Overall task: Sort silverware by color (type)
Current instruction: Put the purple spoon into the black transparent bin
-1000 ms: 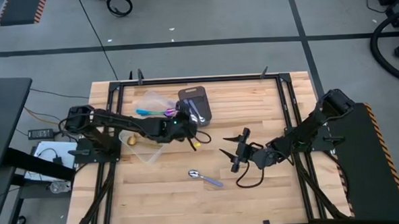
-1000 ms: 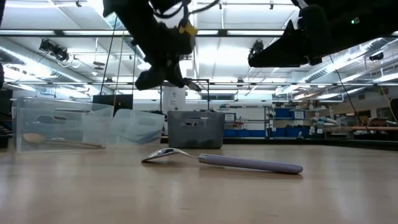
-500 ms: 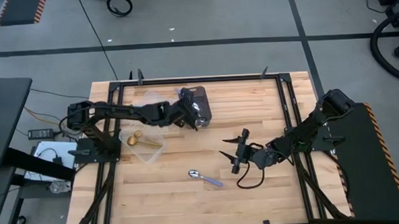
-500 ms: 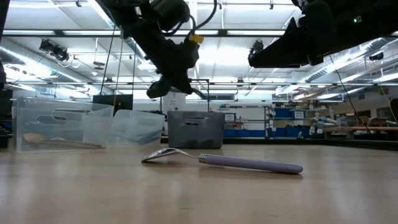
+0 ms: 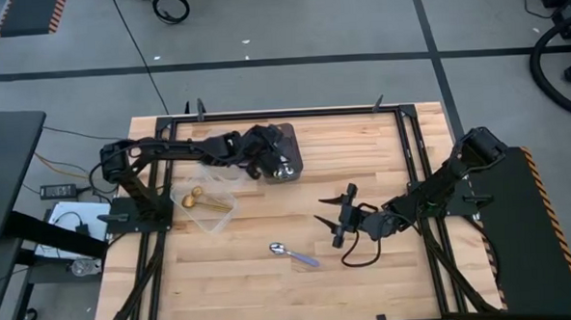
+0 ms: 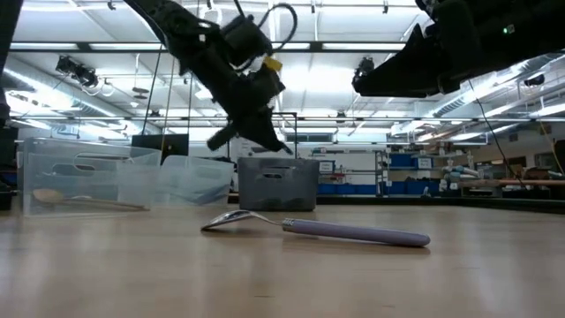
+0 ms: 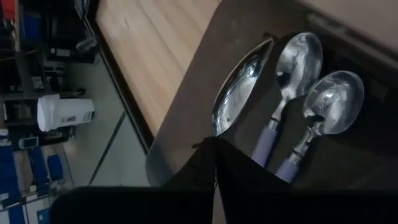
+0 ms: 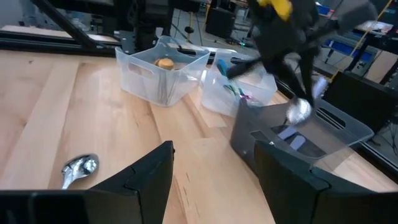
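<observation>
Left claw hangs over the grey tray, clamped on a silver spoon to drop beside its matches. Right claw waits wide, empty, near the last spoon on the tabletop.

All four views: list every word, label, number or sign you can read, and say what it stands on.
None can be read.
Grey tray, clear tubs, spoons: no markings show.
Background shelving in the low view: any labels are too small and blurred to read.

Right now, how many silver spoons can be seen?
4. One spoon lies on the table; two spoons lie in the grey tray; the left tool holds a fourth spoon above that tray. Others may be hidden.
</observation>
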